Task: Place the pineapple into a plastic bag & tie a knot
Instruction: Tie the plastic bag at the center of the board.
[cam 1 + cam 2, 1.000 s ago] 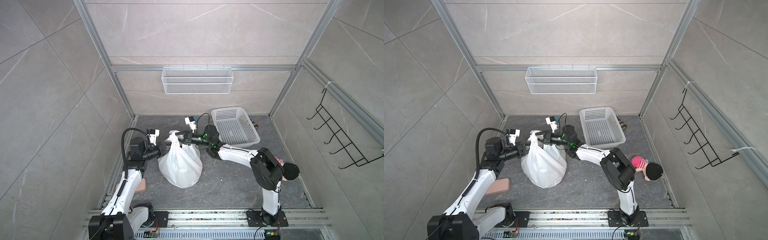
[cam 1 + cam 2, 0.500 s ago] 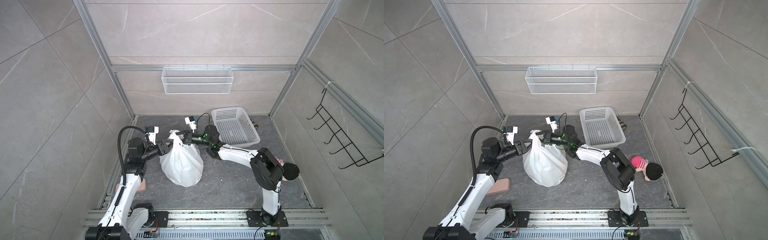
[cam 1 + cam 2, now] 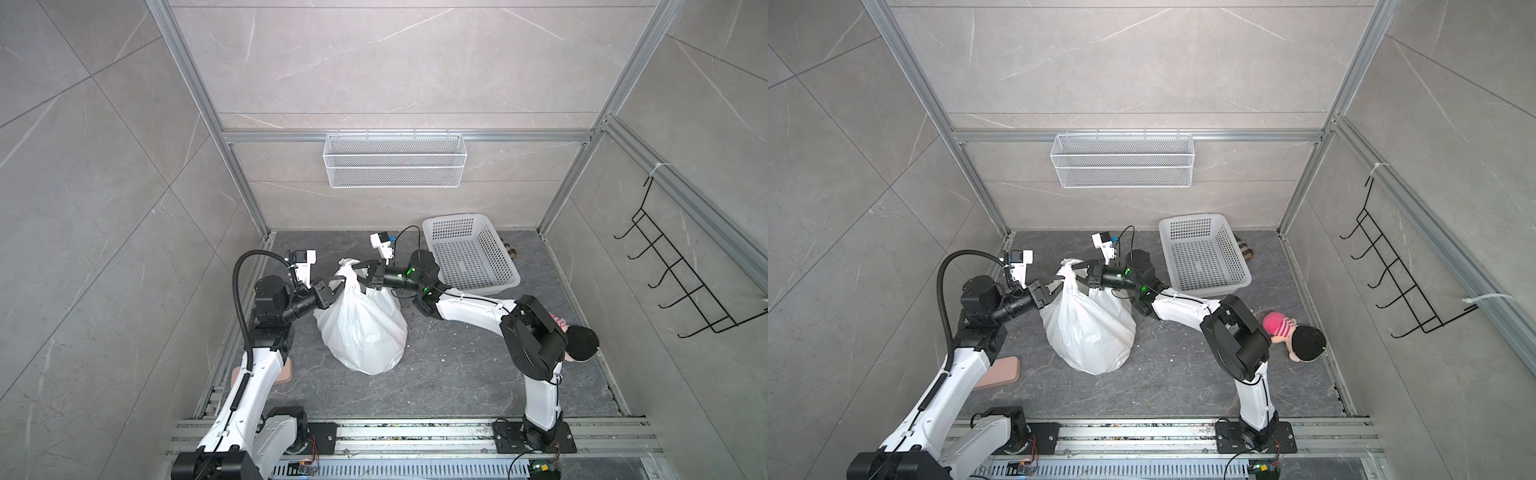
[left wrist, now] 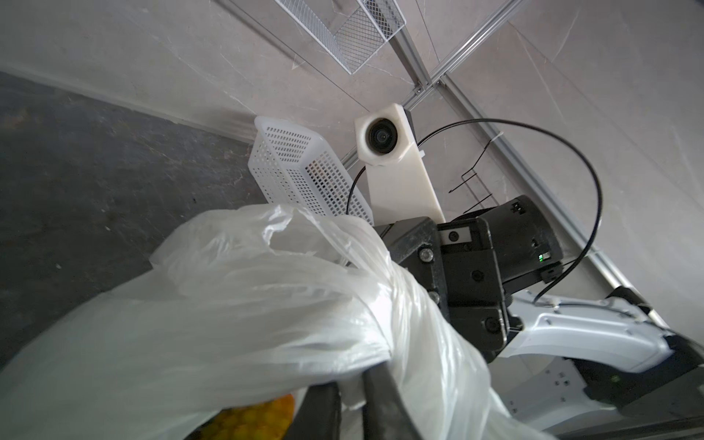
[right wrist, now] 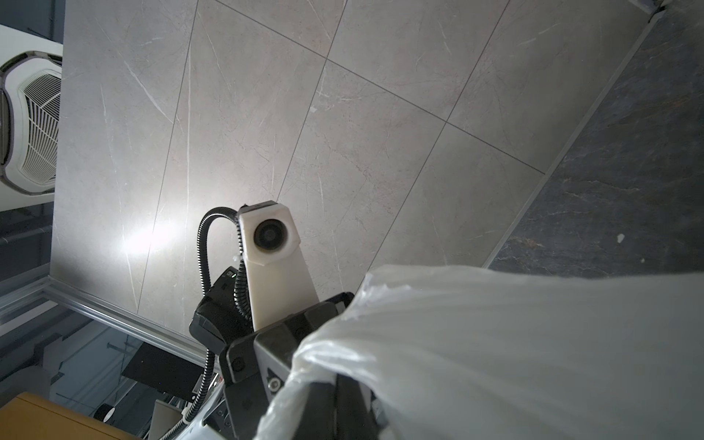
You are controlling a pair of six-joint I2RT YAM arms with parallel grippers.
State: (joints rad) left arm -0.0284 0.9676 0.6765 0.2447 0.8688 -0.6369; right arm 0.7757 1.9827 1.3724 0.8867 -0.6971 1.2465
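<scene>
Floor: I see a dark grey veined stone slab [image 3: 449,374], flecked with pale specks, running wall to wall.
Walls: large light grey tiles [image 3: 395,62] close three sides, edged with an aluminium frame [image 3: 395,136].
Back wall: a white wire mesh basket [image 3: 395,166] hangs from the frame's horizontal bar.
Right wall: it carries a black wire hook rack [image 3: 685,282].
Far right corner: a white perforated basket [image 3: 455,218] sits on the floor.
Right edge: a doll [image 3: 1293,336] lies beside my right arm.
Left edge: a pinkish pad [image 3: 1000,372] lies partly under my left arm.
Front: both arm bases are bolted to a metal rail [image 3: 415,434].
Plastic bag [image 3: 361,328]: it stands mid-floor between my arms, bulging, with its neck pulled upward.
Knot [image 3: 348,266]: not tied yet, only a white bunch at the top of the neck.
Pineapple [image 4: 251,419]: a patch of yellow skin shows inside the bag in the left wrist view.
Left gripper [image 3: 332,289]: clamped tight on the bag's neck, below the bunch.
Right gripper [image 3: 360,269]: clamped tight on bag plastic just beside the bunch.
</scene>
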